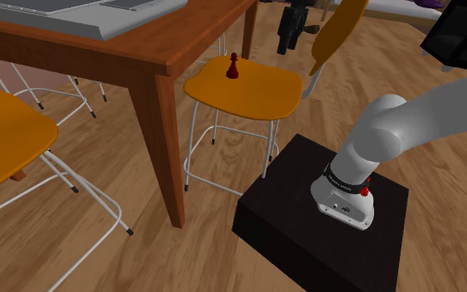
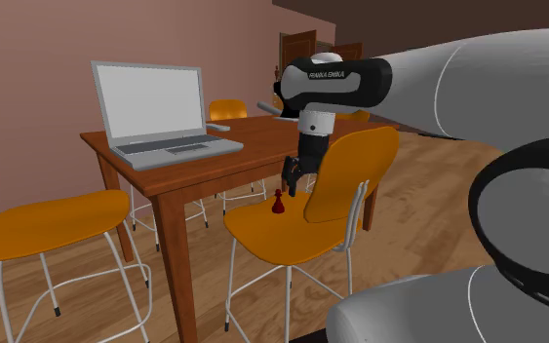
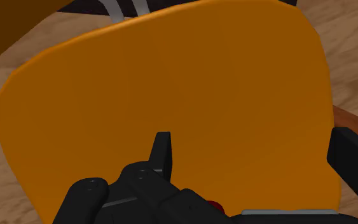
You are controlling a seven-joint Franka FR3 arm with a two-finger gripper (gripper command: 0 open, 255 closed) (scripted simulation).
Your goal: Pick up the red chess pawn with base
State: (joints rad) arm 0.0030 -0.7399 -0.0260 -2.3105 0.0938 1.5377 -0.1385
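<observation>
The red pawn (image 1: 232,66) stands upright on the seat (image 1: 248,93) of an orange chair (image 2: 301,219), towards the seat edge nearest the table (image 1: 153,46). The gripper (image 2: 295,185) hangs above the seat, just beside the pawn and higher than its top, not touching it. In the wrist view the two black fingers (image 3: 163,151) stand wide apart with the orange seat between them and clasp nothing. The chair's curved backrest (image 2: 358,166) rises close to the gripper on the second exterior view's right; the table edge and its square leg (image 1: 161,149) lie close on the other side of the chair. The table is brown with a wood grain and carries an open grey laptop (image 2: 155,112). The seat is a smooth, rounded orange shell on thin white legs (image 1: 202,153). A second chair (image 1: 7,141) of the same pattern stands at the shoulder view's left. The floor (image 1: 132,257) is light wood planking. The pawn is dark red, with a round head, a narrow waist and a flared base. The stand (image 1: 323,224) is a black box.
</observation>
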